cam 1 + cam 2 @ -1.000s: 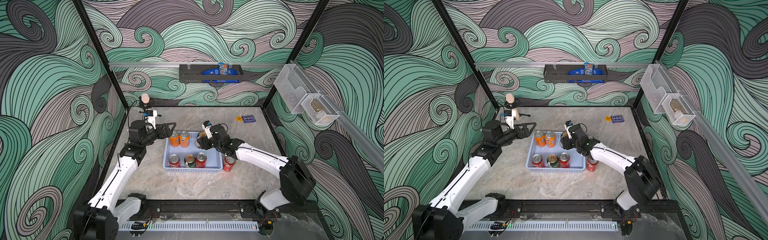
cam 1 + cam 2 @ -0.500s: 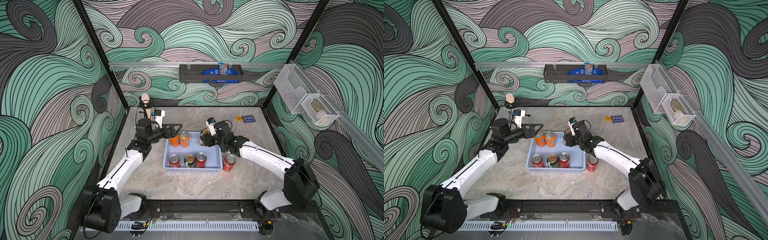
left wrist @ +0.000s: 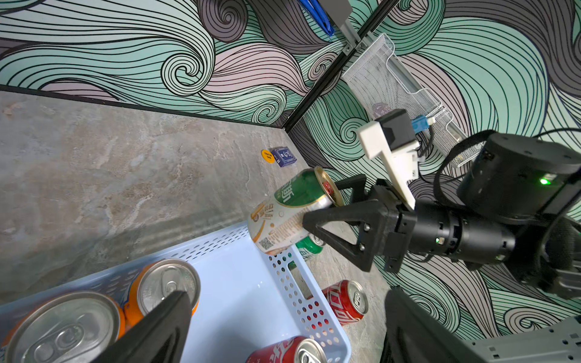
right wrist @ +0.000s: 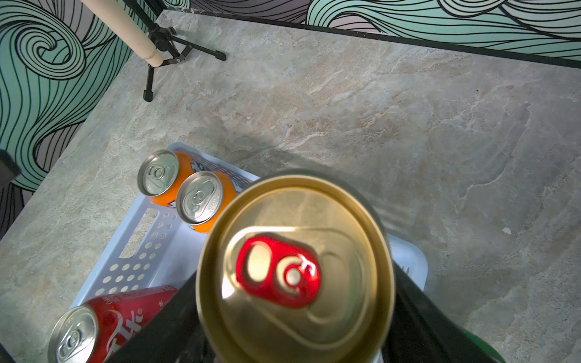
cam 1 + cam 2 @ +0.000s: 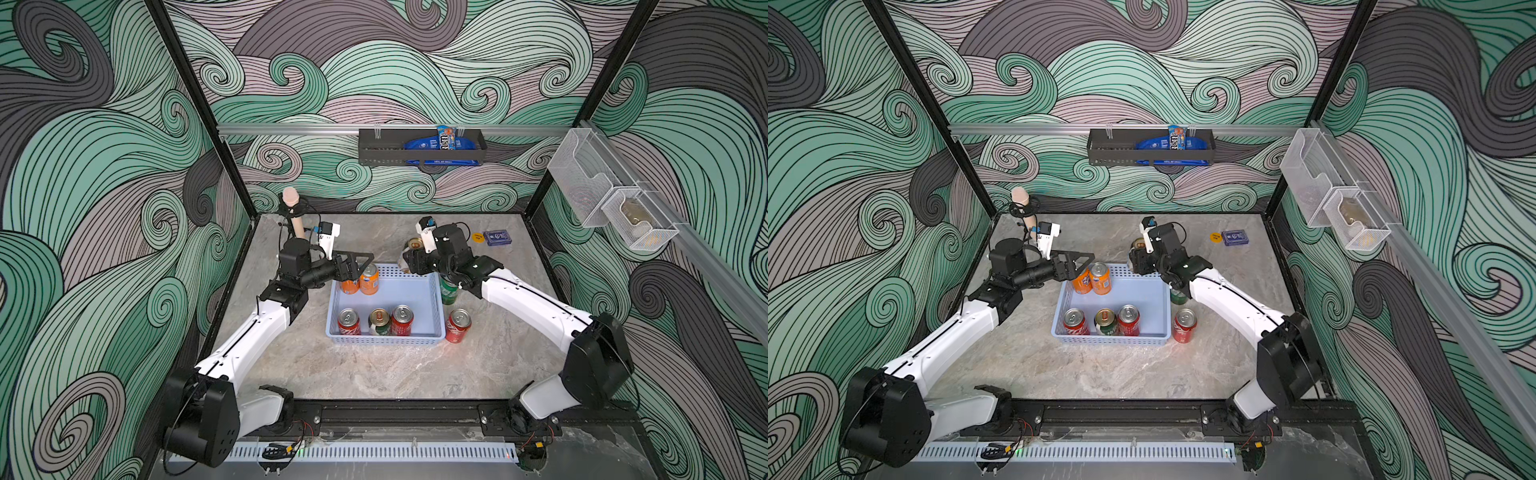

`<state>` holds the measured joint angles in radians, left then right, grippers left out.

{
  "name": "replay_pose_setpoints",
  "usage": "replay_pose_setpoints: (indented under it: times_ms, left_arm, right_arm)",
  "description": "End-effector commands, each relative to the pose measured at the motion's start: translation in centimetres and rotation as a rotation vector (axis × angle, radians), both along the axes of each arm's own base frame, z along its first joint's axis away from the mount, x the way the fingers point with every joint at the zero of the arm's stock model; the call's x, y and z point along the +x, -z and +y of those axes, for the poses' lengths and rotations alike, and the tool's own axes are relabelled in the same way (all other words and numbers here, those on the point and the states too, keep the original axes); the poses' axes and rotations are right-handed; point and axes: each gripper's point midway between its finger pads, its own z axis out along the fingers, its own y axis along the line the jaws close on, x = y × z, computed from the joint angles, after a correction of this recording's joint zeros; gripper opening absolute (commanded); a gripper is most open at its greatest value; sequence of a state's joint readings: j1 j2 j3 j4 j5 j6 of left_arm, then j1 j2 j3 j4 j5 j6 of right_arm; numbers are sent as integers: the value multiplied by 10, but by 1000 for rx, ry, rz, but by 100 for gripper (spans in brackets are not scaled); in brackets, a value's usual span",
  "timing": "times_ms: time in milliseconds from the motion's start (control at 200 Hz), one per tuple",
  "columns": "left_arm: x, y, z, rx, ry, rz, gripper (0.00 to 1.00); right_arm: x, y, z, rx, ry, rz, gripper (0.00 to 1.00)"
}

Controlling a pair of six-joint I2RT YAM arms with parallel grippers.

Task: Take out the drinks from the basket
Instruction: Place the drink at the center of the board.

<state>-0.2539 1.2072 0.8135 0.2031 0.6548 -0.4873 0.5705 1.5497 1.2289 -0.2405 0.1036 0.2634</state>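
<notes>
The left claw (image 5: 359,268) stands spread and empty, one finger (image 3: 157,330) beside the two orange cans (image 5: 369,280) in the blue basket's (image 5: 405,291) far left corner. The right claw (image 3: 327,201) pinches a tilted gold-topped can (image 3: 283,217) above the basket's far right corner. On the marble tabletop (image 5: 374,374), a green can (image 5: 448,293) and a red can (image 5: 458,326) stand just right of the basket. The left arm (image 5: 249,345) and right arm (image 5: 536,307) reach inward from the front rail (image 5: 395,415).

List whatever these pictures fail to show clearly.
Green can: both top views, mostly covered by the right arm.
Blue box print: top views, too small to read.
Mesh bin contents: blurred behind the mesh.
Held can label: right wrist view shows only its gold top.
</notes>
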Motion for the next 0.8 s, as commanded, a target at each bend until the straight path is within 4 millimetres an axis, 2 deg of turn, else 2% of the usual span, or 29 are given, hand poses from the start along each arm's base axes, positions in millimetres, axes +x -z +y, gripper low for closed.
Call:
replay_pose_setpoints:
  times_ms: [0,180,325,510,791]
  left_arm:
    - [1,-2,-2,9,-2,-19,99]
    - [2,-3,3,23,-36,-28,99]
    - [5,-4,8,41,-72,-37,99]
    - [7,-5,17,73,-125,-52,99]
    - [11,-6,29,100,-200,-69,99]
  right_arm:
    - [20,-32,-3,24,17,-94,54]
    - [35,-32,-14,20,45,-95,54]
    - [47,-25,-20,5,66,-85,55]
    - [62,-10,-24,-31,84,-57,55]
    - [80,-7,-27,-43,110,-57,55]
